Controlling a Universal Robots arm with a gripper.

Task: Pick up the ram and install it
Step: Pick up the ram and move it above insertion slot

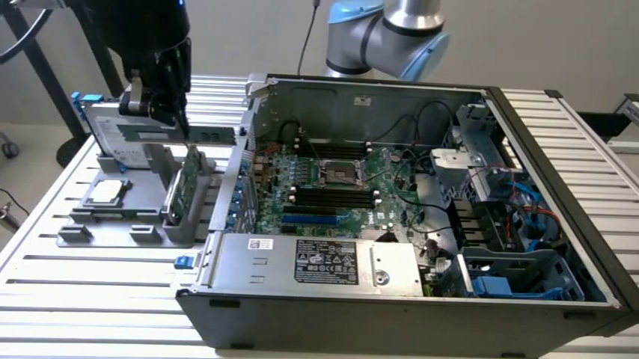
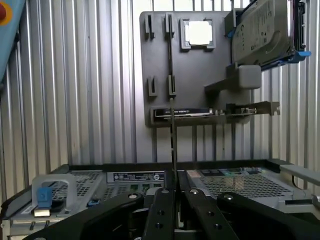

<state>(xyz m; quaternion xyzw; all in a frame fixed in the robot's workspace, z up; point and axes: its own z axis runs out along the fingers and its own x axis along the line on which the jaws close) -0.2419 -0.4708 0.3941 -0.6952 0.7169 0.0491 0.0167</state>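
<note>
The fingers (image 1: 163, 106) (image 2: 166, 198) pinch the ram (image 1: 205, 135) (image 2: 174, 140) narrowly, holding it above the grey holder (image 1: 112, 224) on the counter (image 1: 100, 273), to the exterior view's left of the open case (image 1: 299, 318).

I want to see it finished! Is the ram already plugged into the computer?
No, the gripper holds the ram in the air above the grey parts holder, outside the computer case.

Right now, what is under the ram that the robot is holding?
Under the ram lies a grey tray with empty slots, a processor chip and a green expansion card. A hard drive covers one tray corner.
</note>
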